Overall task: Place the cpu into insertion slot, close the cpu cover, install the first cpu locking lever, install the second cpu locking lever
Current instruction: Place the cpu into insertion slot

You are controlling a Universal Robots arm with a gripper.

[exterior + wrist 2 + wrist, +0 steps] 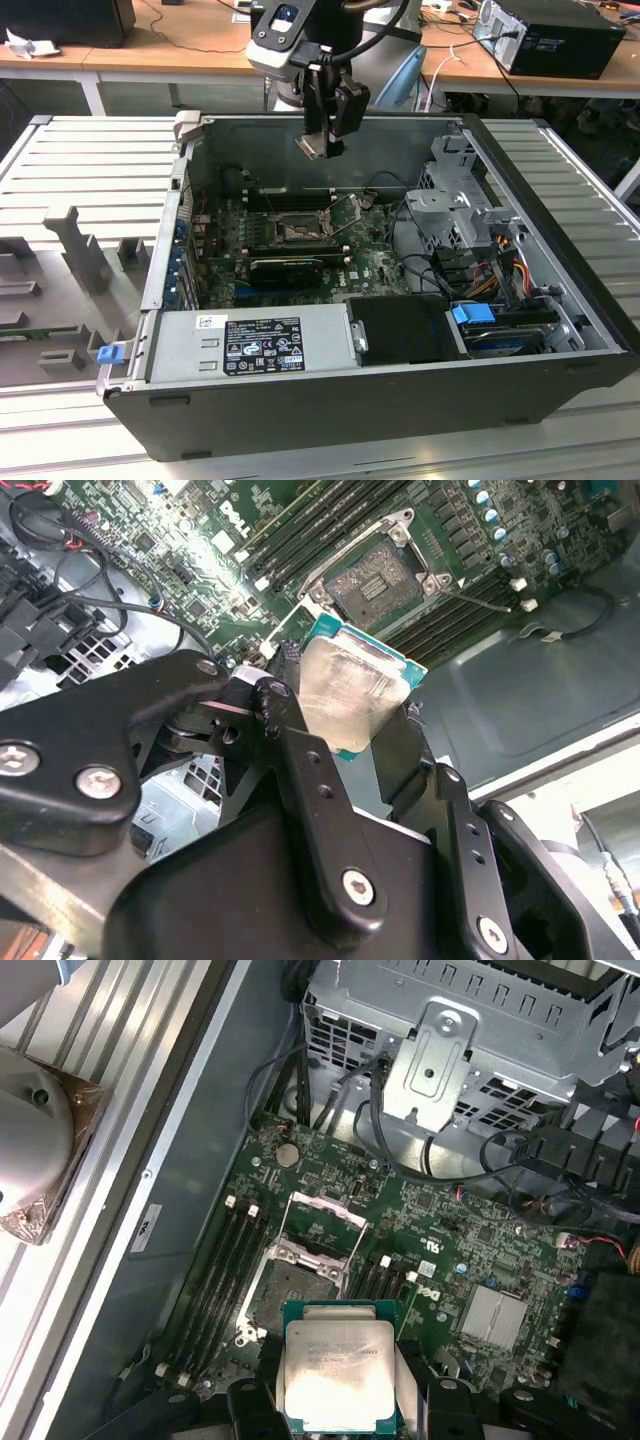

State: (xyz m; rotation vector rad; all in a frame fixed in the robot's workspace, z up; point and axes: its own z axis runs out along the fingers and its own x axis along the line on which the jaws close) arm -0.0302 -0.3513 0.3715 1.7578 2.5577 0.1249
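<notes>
Gripper (322, 143) clamped on the cpu (313, 147), held clear above the board (375, 262), open socket (298, 232) at its 6 o'clock in the exterior view; seating likely wants chip level, corners squared to socket.

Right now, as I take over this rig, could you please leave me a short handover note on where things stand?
The gripper is shut on the cpu, holding it by its edges.
It hangs above the open computer case, over the motherboard, with the cpu apart from the insertion slot.
The cpu cover is flipped open and the slot is bare.
Done: the cpu is in the grasp.
Left: the cpu is not yet seated, the cover not yet closed, and neither locking-lever step is done.
</notes>
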